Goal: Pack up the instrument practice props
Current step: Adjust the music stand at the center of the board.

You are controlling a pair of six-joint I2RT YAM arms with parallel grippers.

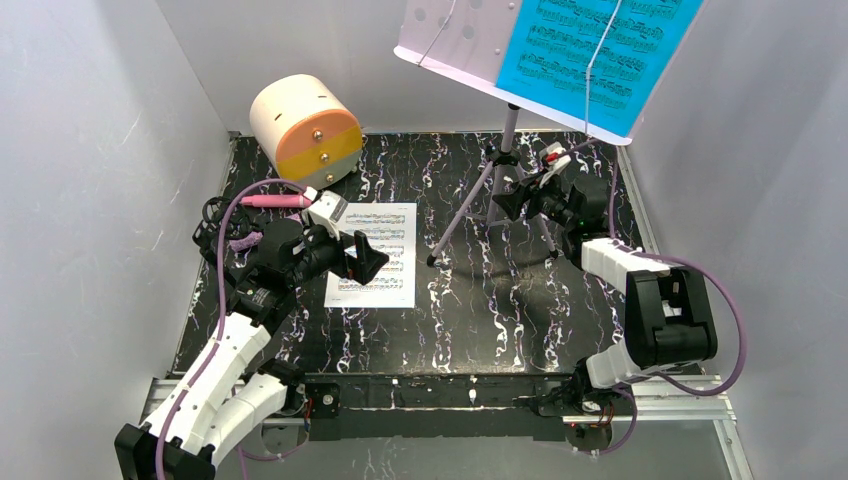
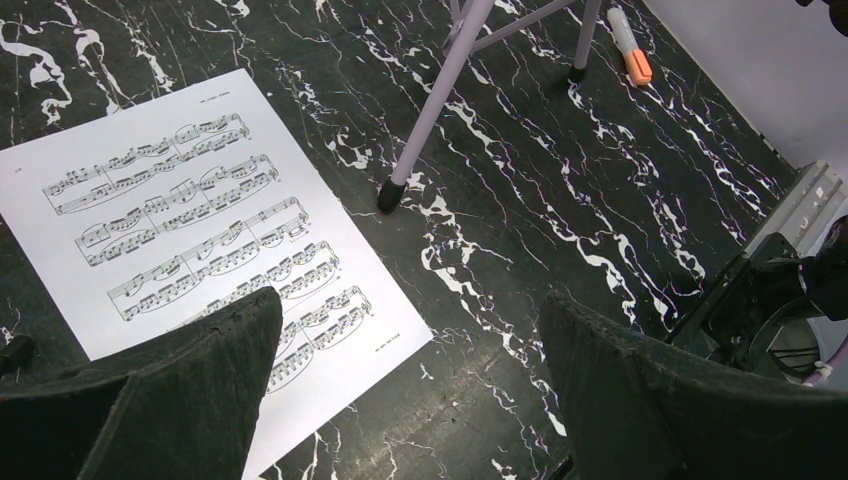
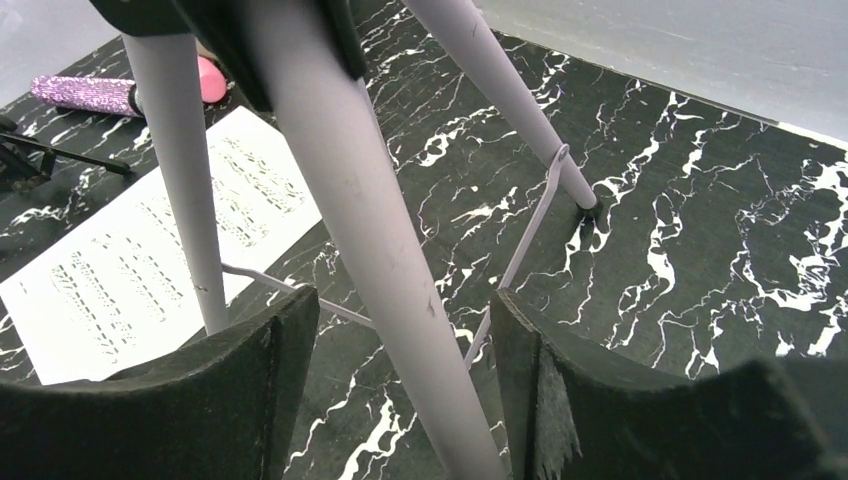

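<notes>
My right end effector [image 1: 507, 202] is low at the back right of the desk [image 1: 480, 310]. Its jaws are partly spread on either side of 1 tripod leg [image 3: 385, 290] of the lilac perforated music rack [image 1: 450, 35], with a gap on each side, so nothing is gripped. The rack stands upright and carries the blue sheet-music page [image 1: 590, 55].

My left end effector [image 1: 372, 260] is spread wide and empty, hovering over the middle of the white sheet-music page [image 2: 190, 220], which lies flat on the desk. Another rack leg's black foot [image 2: 390, 195] rests just beside that page. The pink toy microphone [image 1: 272, 200] lies at the back left, near the cream cylinder box [image 1: 300, 125].
</notes>
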